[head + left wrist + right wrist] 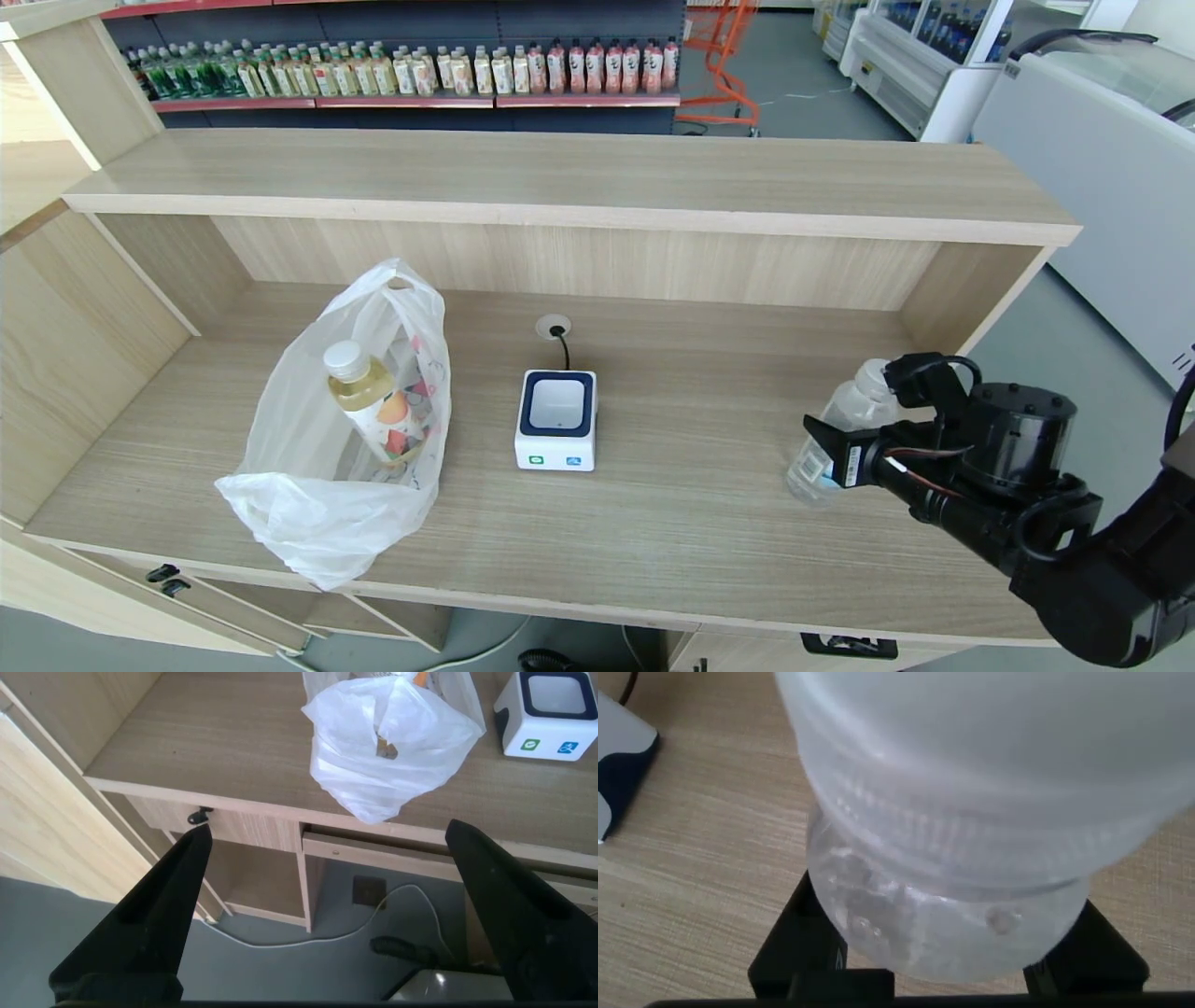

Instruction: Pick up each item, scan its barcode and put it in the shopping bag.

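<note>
A clear water bottle (845, 415) leans on the right side of the wooden counter (672, 523). My right gripper (864, 411) is closing on its body. Close up, the water bottle (952, 859) sits between the two dark fingers (799, 943). A white shopping bag (317, 439) stands open on the left and holds a juice bottle (373, 401) with a white cap. The white and blue barcode scanner (556, 418) sits mid-counter between the bag and the water bottle. My left gripper (329, 831) hangs open in front of the counter's front edge, with the shopping bag (392, 747) beyond it.
A raised shelf and side walls box in the counter at the back and sides. The scanner's cable runs to a grommet hole (553, 326) behind it. Drawers (374, 849) lie under the counter front. Drink shelves and freezers stand in the room beyond.
</note>
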`<state>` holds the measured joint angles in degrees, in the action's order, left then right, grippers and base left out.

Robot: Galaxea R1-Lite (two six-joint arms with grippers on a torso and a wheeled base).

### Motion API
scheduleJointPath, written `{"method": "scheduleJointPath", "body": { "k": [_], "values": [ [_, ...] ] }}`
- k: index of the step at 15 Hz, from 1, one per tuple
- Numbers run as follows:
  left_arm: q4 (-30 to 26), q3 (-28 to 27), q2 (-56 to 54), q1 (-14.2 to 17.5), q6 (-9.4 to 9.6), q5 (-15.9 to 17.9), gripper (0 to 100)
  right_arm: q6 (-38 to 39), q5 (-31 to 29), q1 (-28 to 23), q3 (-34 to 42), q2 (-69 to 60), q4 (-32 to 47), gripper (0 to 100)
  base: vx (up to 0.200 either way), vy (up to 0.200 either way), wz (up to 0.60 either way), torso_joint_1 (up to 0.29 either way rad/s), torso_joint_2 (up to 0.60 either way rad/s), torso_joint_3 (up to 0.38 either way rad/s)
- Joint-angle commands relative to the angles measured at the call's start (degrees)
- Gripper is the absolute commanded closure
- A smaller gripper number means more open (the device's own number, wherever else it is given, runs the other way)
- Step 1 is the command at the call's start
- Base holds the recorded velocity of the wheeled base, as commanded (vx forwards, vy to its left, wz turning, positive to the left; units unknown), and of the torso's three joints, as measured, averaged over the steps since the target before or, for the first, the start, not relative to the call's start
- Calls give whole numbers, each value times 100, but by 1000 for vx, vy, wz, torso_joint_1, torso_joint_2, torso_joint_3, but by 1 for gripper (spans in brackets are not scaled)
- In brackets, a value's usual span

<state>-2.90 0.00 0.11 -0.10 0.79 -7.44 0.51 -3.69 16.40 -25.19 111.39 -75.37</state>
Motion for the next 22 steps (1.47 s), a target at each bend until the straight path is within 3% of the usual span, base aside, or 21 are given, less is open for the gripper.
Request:
{"method": "scheduleJointPath", "body": {
  "k": [1,8,18,19,22],
  "values": [
    [0,0,-2,1,0,-3,0,2,18,13,-13,-64,-12,100,0,0,0,0,0,0],
    [0,0,-2,1,0,-3,0,-183,27,39,392,-64,-171,100,0,0,0,0,0,0],
    [0,0,-2,1,0,-3,0,-183,35,57,277,261,-487,100,0,0,0,0,0,0],
    [0,0,-2,1,0,-3,0,-104,246,101,110,-82,-425,100,0,0,0,0,0,0],
    [0,0,-2,1,0,-3,0,529,2250,101,-224,-1840,691,100,0,0,0,0,0,0]
  ]
}}
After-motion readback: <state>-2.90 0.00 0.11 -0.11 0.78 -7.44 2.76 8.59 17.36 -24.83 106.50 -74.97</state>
